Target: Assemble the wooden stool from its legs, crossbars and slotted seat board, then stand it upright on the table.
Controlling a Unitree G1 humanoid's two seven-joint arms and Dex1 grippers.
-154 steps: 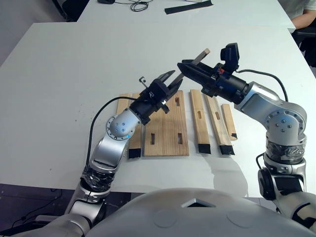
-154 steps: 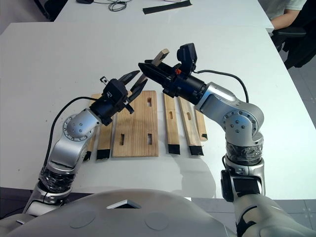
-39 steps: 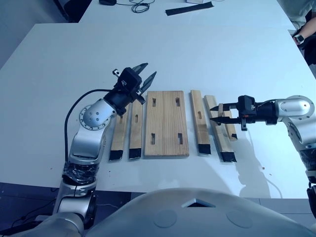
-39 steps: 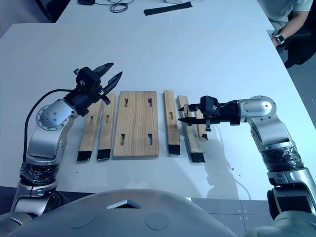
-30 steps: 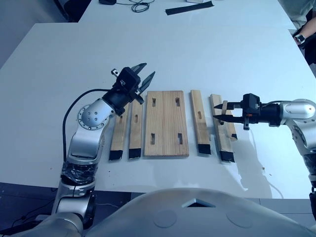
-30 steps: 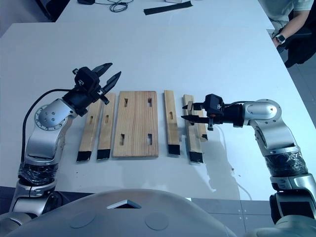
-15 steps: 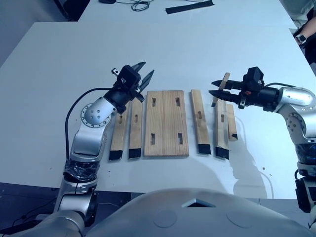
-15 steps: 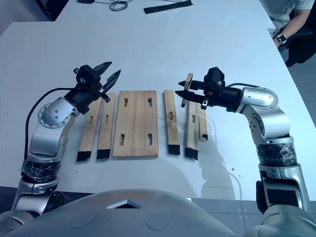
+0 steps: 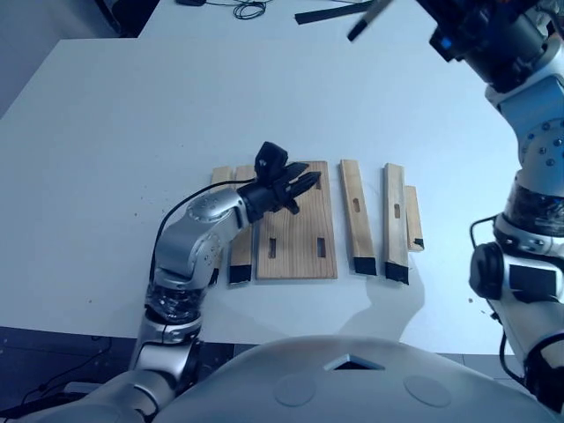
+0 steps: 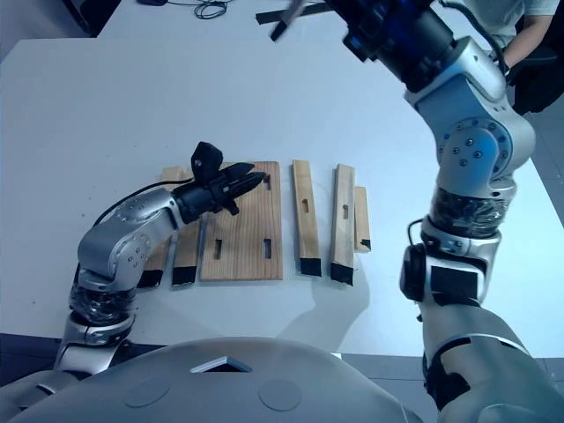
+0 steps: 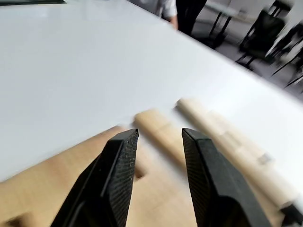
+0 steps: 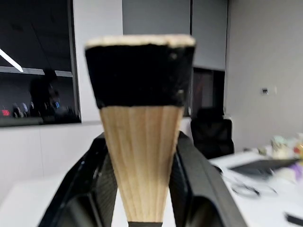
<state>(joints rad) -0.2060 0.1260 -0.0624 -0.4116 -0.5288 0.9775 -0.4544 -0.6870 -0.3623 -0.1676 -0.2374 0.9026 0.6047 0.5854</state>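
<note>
Table [image 9: 123, 132]: white, with the stool parts laid out flat side by side.
Two legs [image 9: 240, 257]: lying just left of the seat board [image 9: 300, 236], parallel to it, partly hidden under the left arm.
Left gripper [image 9: 304, 182]: low over the seat board's far edge, fingers slightly parted, grasping nothing.
Slotted leg [image 9: 355, 216]: flat, just right of the seat board.
Second leg [image 9: 393, 220]: next to the right, parallel.
Short crossbar [image 9: 411, 216]: farthest right of the seat board, beside that leg.
Right gripper [image 12: 142, 146]: raised high, beyond and to the right of the seat board, clenched on a black-tipped wooden piece [image 9: 368, 21].
</note>
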